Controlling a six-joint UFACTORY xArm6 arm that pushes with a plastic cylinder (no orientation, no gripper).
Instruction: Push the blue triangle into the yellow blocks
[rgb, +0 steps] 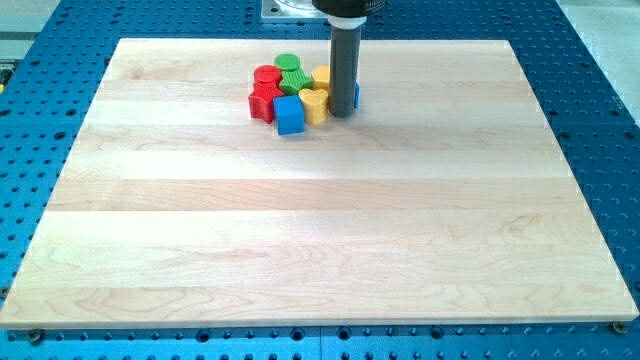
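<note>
The blocks lie bunched near the top middle of the wooden board (320, 230). My tip (343, 114) rests on the board at the bunch's right side. The blue triangle (356, 95) is mostly hidden behind the rod; only a sliver shows at the rod's right edge. One yellow block (313, 104) sits just left of the tip, touching or nearly touching the rod. A second yellow block (322, 77) sits above it, also against the rod's left side.
A blue cube (289, 115) lies at the bunch's bottom. A red cylinder (266, 75) and another red block (263, 102) are on the left. A green cylinder (288, 63) and a green block (295, 81) are at the top. A blue perforated table (600, 60) surrounds the board.
</note>
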